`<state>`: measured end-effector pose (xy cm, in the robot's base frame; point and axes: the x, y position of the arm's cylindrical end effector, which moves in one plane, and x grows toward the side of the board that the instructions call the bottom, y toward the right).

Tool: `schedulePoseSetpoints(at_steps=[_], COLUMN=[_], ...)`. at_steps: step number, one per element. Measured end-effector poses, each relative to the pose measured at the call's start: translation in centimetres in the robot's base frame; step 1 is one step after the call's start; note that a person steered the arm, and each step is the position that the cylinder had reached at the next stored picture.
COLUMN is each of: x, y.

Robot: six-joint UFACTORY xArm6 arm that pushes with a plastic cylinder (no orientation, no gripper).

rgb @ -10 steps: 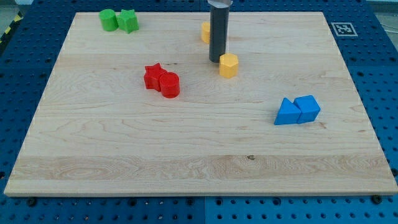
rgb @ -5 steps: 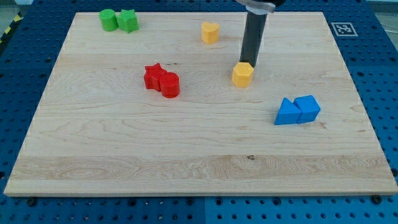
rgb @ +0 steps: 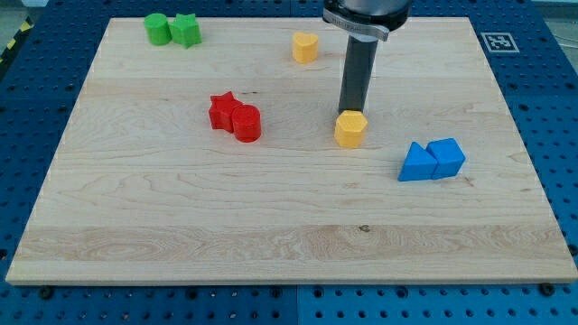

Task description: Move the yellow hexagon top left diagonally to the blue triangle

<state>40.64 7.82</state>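
Note:
The yellow hexagon [rgb: 350, 129] lies right of the board's middle. My tip [rgb: 350, 112] touches its top edge, just above it in the view. The blue triangle [rgb: 417, 163] lies to the hexagon's lower right, touching a second blue block [rgb: 447, 155] on its right. The hexagon sits up and left of the blue triangle, with a gap between them.
A second yellow block [rgb: 305, 46] lies near the view's top. A red star [rgb: 222, 109] and a red cylinder [rgb: 247, 124] touch each other left of centre. A green cylinder [rgb: 157, 28] and a green block [rgb: 187, 30] sit at the top left. The wooden board [rgb: 181, 217] lies on a blue perforated table.
My tip moved right and down the view, pushing the yellow hexagon from near the upper middle toward the blue triangle. The other blocks stayed put.

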Motion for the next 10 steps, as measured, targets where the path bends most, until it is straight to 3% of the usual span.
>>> schedulePoseSetpoints(at_steps=[10], x=[3.7], y=[-3.2])
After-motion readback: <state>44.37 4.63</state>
